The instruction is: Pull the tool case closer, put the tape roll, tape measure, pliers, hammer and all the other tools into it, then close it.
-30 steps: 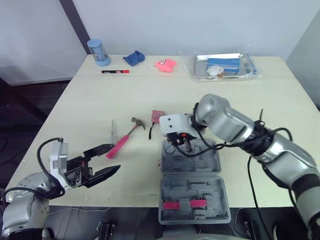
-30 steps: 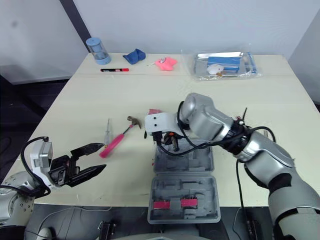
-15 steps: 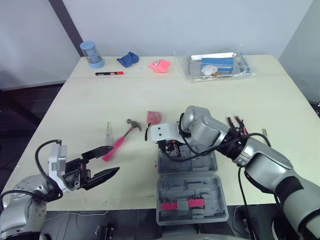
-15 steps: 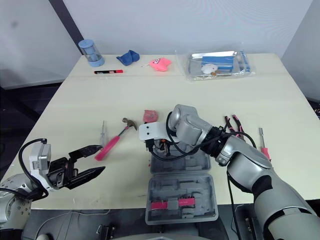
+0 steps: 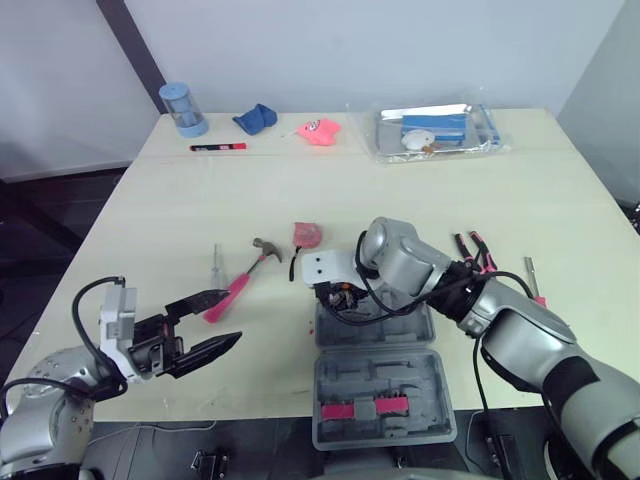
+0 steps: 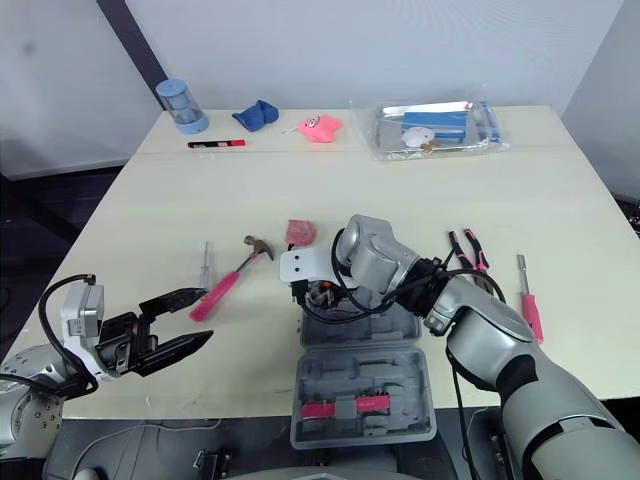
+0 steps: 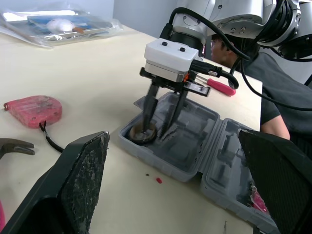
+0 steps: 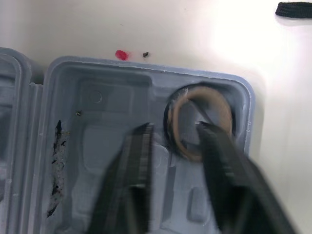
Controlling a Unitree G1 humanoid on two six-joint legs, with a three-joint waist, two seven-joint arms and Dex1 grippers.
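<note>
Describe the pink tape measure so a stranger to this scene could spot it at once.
On the cream table, find the open grey plastic tool case near the front edge. Just beyond its far left corner lies the pink tape measure. It is a squat rounded block trailing a black cord, unlike the long pink-handled hammer to its left.

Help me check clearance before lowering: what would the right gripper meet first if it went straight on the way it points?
Most likely the tape roll, lying in the corner recess of the tool case. The right gripper points down at it, fingers apart, straddling the roll's rim. Depth is unclear; otherwise the case floor.
</note>
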